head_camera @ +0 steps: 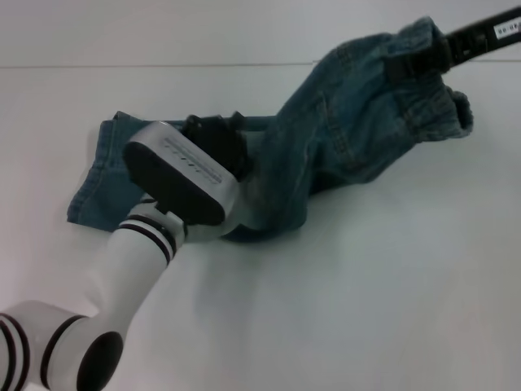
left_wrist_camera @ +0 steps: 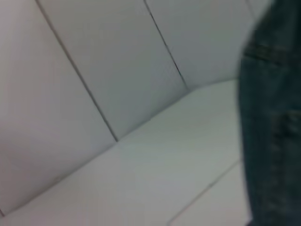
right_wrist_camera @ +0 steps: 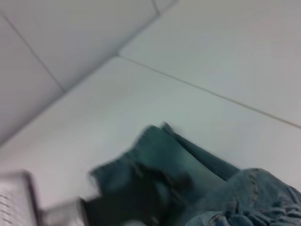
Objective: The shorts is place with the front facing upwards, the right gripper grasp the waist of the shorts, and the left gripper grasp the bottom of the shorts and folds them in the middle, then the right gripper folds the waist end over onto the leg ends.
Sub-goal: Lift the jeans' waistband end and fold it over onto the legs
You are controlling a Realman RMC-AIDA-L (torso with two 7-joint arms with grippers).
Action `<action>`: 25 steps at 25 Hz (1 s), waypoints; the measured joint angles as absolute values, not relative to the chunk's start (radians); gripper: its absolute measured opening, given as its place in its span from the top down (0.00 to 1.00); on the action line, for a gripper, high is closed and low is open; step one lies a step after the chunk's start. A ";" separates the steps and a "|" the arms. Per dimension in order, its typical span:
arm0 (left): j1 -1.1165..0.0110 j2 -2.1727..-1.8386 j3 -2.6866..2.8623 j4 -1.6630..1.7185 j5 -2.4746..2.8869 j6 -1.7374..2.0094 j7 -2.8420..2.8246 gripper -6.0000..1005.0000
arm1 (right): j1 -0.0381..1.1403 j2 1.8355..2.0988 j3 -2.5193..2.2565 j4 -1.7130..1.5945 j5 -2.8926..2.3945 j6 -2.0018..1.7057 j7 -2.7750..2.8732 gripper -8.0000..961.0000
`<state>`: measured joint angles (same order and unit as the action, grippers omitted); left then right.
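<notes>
Now, reading from nine o'clock across: the leg ends of the shorts [head_camera: 106, 183] lie flat on the table [head_camera: 366, 285], and my left end effector [head_camera: 213, 140] sits low on the denim beside them, whether clenched I cannot tell. From there the shorts run long toward two o'clock, rising off the table to the waist, which my right end effector [head_camera: 419, 59] holds clenched and lifted. So the leg ends lie toward eight o'clock from my right end effector, which I judge is the direction its fold must travel.
</notes>
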<state>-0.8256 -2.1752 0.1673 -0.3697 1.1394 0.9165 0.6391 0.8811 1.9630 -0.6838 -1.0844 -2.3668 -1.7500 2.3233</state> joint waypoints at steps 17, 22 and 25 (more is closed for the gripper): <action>-0.821 -2.175 0.057 -0.462 1.521 0.810 0.440 0.99 | 0.921 1.971 -0.683 -1.142 -2.312 -1.776 2.350 0.88; -0.821 -2.175 0.045 -0.490 1.621 0.808 0.343 0.99 | 0.917 1.971 -0.683 -1.143 -2.302 -1.776 2.349 0.88; -0.818 -2.175 0.032 -0.516 1.660 0.798 0.336 0.99 | 0.911 1.970 -0.685 -1.141 -2.302 -1.776 2.341 0.88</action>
